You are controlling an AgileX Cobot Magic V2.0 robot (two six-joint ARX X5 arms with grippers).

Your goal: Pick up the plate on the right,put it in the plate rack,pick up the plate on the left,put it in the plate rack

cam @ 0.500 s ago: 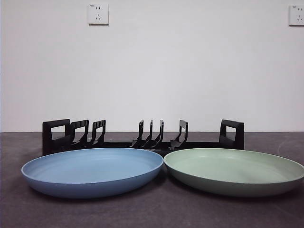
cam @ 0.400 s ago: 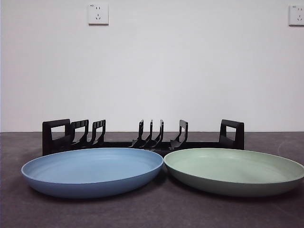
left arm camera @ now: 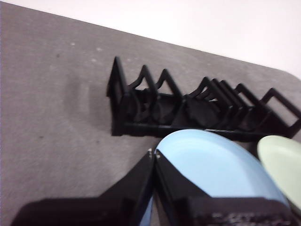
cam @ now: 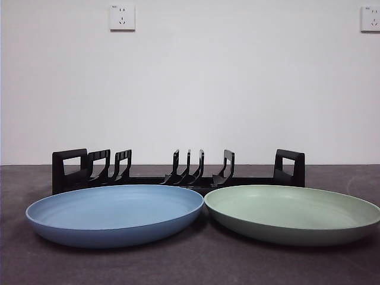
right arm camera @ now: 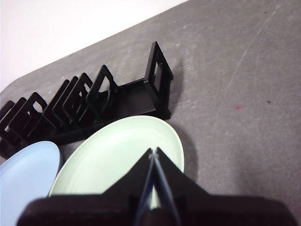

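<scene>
A blue plate (cam: 116, 215) lies flat on the left and a pale green plate (cam: 292, 214) on the right, their rims nearly touching. Behind both stands the black plate rack (cam: 178, 172), empty between its dividers. Neither arm shows in the front view. In the left wrist view my left gripper (left arm camera: 154, 152) is shut, hovering over the near rim of the blue plate (left arm camera: 211, 165), with the rack (left arm camera: 197, 106) beyond. In the right wrist view my right gripper (right arm camera: 153, 152) is shut above the green plate (right arm camera: 117, 160), holding nothing; the rack (right arm camera: 94, 103) lies past it.
The dark grey table (cam: 190, 267) runs back to a white wall with two sockets (cam: 122, 17). Bare tabletop lies to the right of the rack's end handle (right arm camera: 160, 80) in the right wrist view.
</scene>
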